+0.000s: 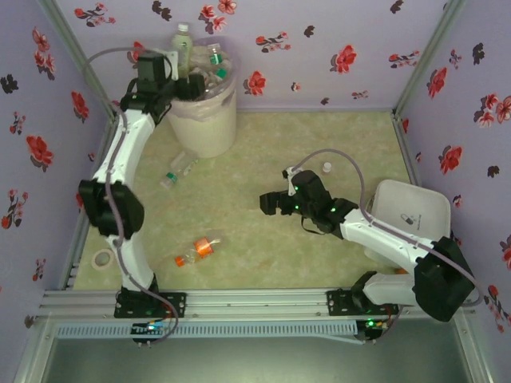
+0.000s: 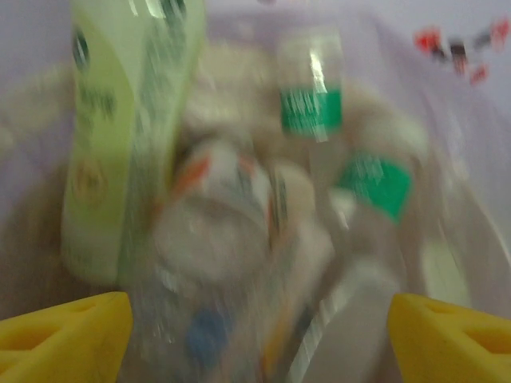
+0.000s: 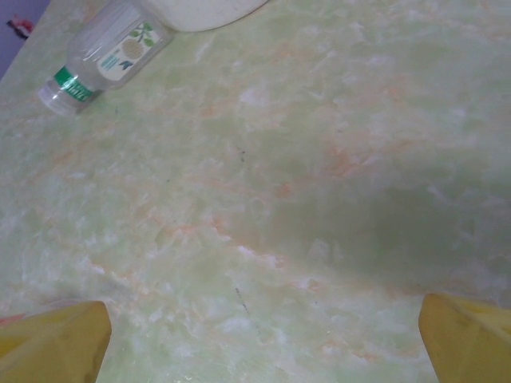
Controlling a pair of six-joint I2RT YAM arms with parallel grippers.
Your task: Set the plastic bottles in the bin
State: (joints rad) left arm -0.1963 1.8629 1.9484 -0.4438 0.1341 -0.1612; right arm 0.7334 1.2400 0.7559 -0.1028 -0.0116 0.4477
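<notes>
Clear plastic and bright labels crowd the bin (image 1: 204, 120) at the far left of the table (image 1: 263, 159). The plastic bottles (image 1: 209, 68) are heaped to its rim, and a pale green bottle (image 1: 184, 38) stands tall above the rest. Two more lie on the table: a green-ringed bottle (image 1: 179, 168) just in front of the bin, and an orange bottle (image 1: 200, 248) nearer the left arm's base.

The left arm climbs from its base, bends at the left wall and reaches forward, so the left gripper (image 1: 189, 84) hangs over the bin's near rim. Seen from its wrist, the yellow fingertips (image 2: 64, 335) are spread wide and grip nothing. The right arm lies low and stretches leftward, with the right gripper (image 1: 269, 203) over mid-table. Its fingertips (image 3: 56, 343) are likewise spread, with only tabletop between them.

The left wrist view is blurred. I can make out green label bands (image 2: 310, 108) and a red-white label (image 2: 223, 179), but the print cannot be read. On the green-ringed bottle, the right wrist view shows a label with a leaf sprig (image 3: 128, 46); its lettering is too small to read.

A small white cap (image 1: 326, 167) and a white tray (image 1: 407, 209) sit to the right.
</notes>
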